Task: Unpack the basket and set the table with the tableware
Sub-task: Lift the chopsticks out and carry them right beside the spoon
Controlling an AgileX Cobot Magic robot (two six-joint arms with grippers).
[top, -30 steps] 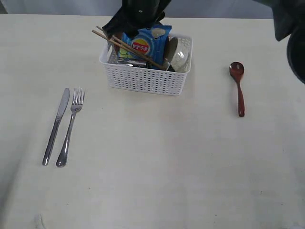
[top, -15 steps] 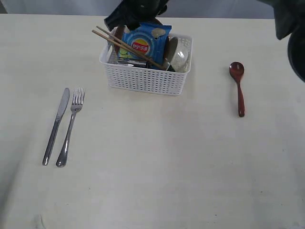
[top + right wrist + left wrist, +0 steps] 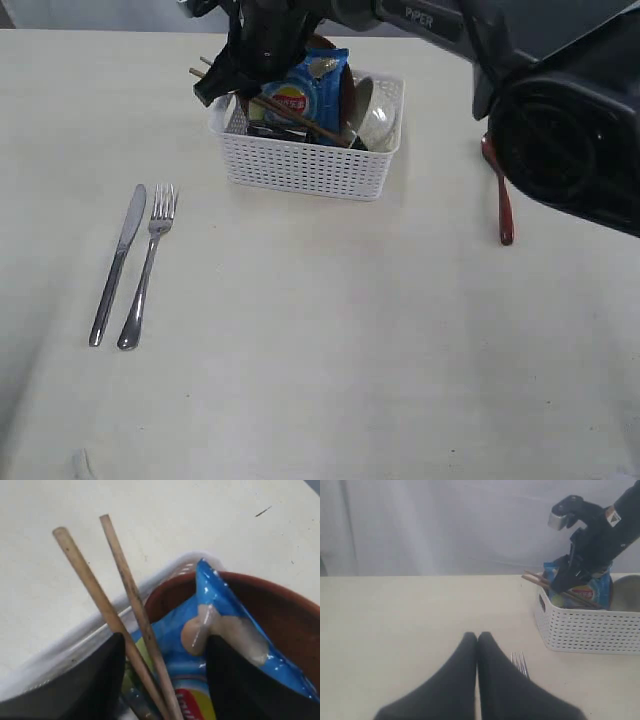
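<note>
Chopsticks [image 3: 129, 592] in basket [image 3: 305, 165] straddled by spread right pincer [image 3: 167, 645]; grasp step, next needs closing, then lifting. Left pincer [image 3: 477, 637] pressed together.

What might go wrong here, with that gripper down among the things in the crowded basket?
1. The open right gripper straddles two chopsticks that lie at slightly different angles. Closing might catch only one, or let them twist.
2. The blue chip bag sits right against them, so it may get pinched and dragged out too.
3. The chopsticks lean over the rim of the basket, so lifting them could tug or tip it.
</note>
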